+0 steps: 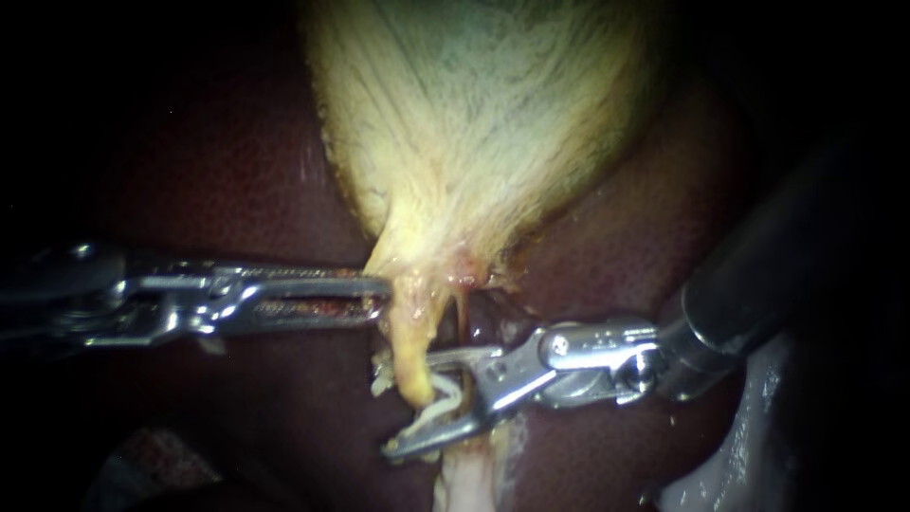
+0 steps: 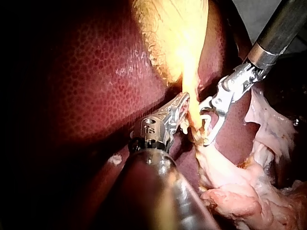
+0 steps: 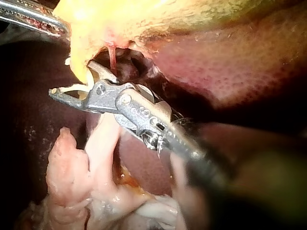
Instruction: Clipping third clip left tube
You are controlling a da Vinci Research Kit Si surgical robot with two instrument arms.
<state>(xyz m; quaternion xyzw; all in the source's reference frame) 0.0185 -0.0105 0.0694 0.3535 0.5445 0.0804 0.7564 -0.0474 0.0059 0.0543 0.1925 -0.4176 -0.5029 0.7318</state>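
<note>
Clip placement in hand: the right instrument (image 1: 406, 406) holds its jaws wide, a white plastic clip (image 1: 444, 393) seated between them, astride the pale yellow left tube (image 1: 412, 346) below the yellow-white gallbladder (image 1: 474, 123). The left instrument (image 1: 383, 296), jaws clamped on the gallbladder's neck, holds it taut. Next, I'd say: squeeze squarely.

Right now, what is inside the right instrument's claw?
A white clip sits in it, around the yellowish left tube. The right instrument itself hides the clip's back end and the tube's far side.
</note>
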